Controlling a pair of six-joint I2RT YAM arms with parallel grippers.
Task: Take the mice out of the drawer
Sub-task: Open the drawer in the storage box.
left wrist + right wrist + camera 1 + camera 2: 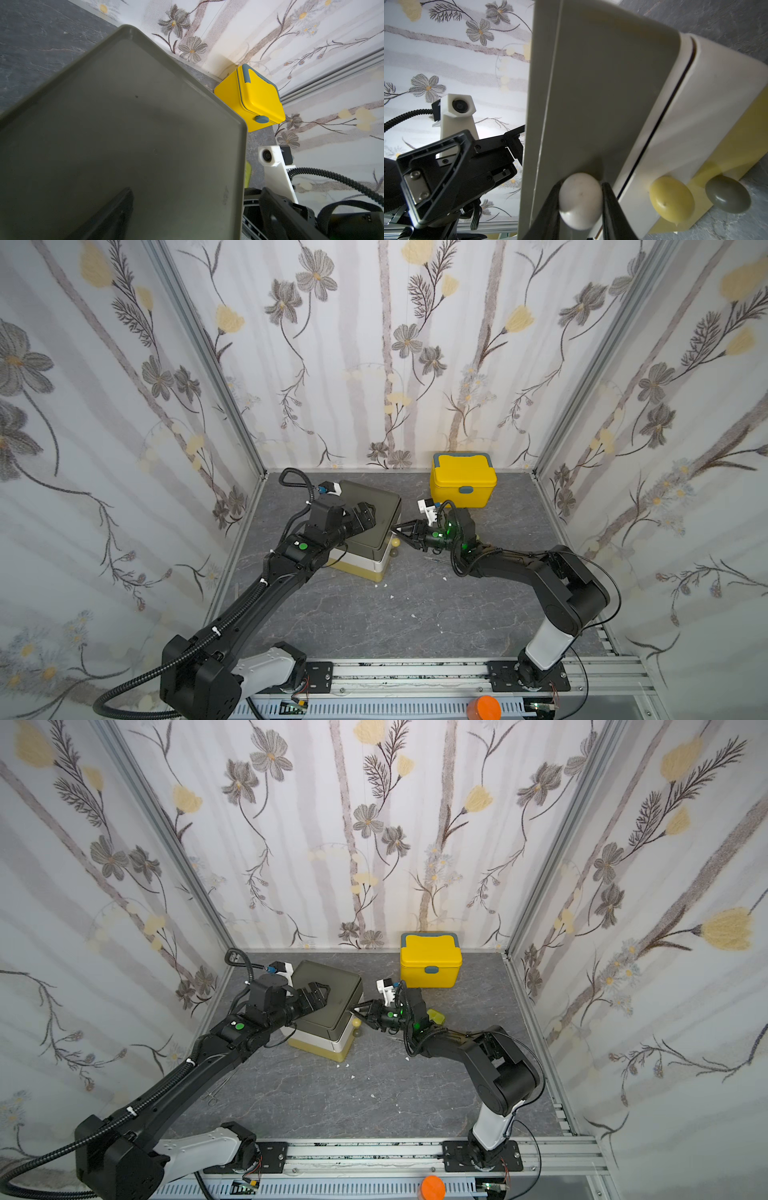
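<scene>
No mice show; they presumably lie inside the shut drawer unit (368, 531). The white knob (580, 200) of its top drawer (602, 93) is clamped by the right gripper (395, 529), so the pull runs straight out toward that arm. The left gripper (320, 992), jaws apart, hangs over the unit's top.

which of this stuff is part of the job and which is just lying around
Job: drawer unit; white knob; right tool, shut on it; left tool, open.
Lying about: yellow box; lime-green box; orange round thing.
</scene>
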